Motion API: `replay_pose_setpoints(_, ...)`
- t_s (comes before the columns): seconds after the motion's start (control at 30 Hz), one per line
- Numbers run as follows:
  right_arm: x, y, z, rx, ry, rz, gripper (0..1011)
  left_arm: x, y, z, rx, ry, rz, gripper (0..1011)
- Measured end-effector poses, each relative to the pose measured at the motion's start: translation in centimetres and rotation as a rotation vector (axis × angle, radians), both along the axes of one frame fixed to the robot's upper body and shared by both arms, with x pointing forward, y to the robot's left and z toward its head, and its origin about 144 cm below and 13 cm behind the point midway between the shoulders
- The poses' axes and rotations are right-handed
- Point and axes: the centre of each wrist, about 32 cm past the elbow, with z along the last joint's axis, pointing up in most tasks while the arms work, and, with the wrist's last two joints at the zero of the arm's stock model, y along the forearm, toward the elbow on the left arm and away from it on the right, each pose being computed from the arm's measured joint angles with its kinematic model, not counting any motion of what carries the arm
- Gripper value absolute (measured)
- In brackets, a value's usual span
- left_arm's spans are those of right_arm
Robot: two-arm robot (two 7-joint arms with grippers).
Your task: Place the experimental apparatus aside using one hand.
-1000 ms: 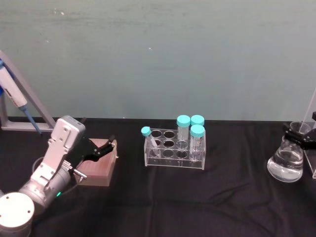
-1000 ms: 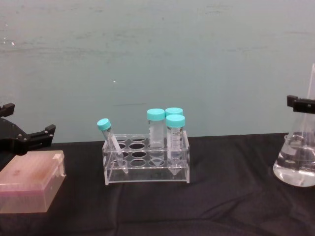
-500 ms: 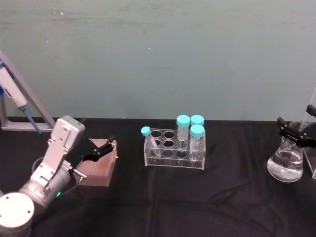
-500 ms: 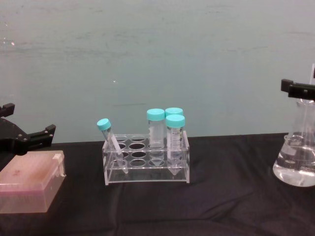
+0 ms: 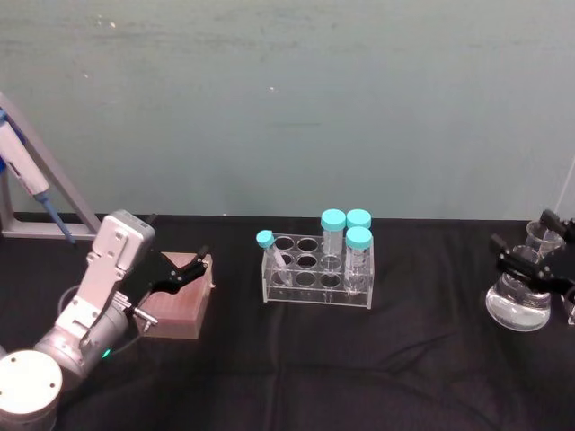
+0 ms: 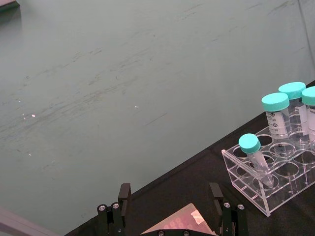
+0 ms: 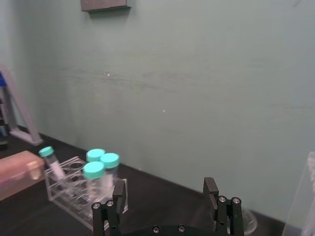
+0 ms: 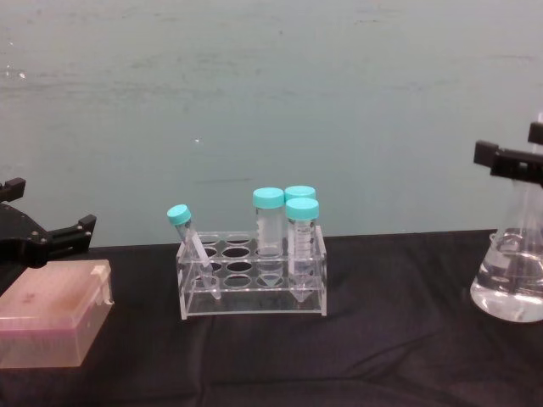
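The conical flask with clear liquid stands on the black cloth at the far right, also in the chest view. My right gripper hovers open just above its neck, holding nothing; its fingers sit level with the flask top. The right wrist view shows the same open gripper. The edge of a clear acrylic stand lies beside the flask. My left gripper stays parked open over a pink box.
A clear tube rack with several teal-capped tubes stands mid-table. The pink box lies at the left under the left gripper. A pipette stand leans at the far left. A teal wall closes the back.
My right gripper has come off the flask neck, rising and shifting left. The flask stays on the cloth. The left arm has not moved.
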Motion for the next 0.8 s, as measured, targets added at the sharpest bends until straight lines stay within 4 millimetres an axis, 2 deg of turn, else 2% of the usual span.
replay_pose_setpoints(0.37, -3.0, -0.9, -0.5, 0.039, 0.11, 0.051, 1000, 0.0, 0.0, 0.0, 0.0, 0.0, 0.0, 1000)
replay_pose_setpoints(0.53, -5.1, -2.4, -0.6, 0.037, 0.198, 0.011, 1000, 0.0, 0.0, 0.0, 0.0, 0.0, 0.0, 1000)
replay_pose_setpoints(0.8, -6.1, -3.0, -0.9, 0.024, 0.238, -0.045, 1000, 0.0, 0.0, 0.0, 0.0, 0.0, 0.0, 1000)
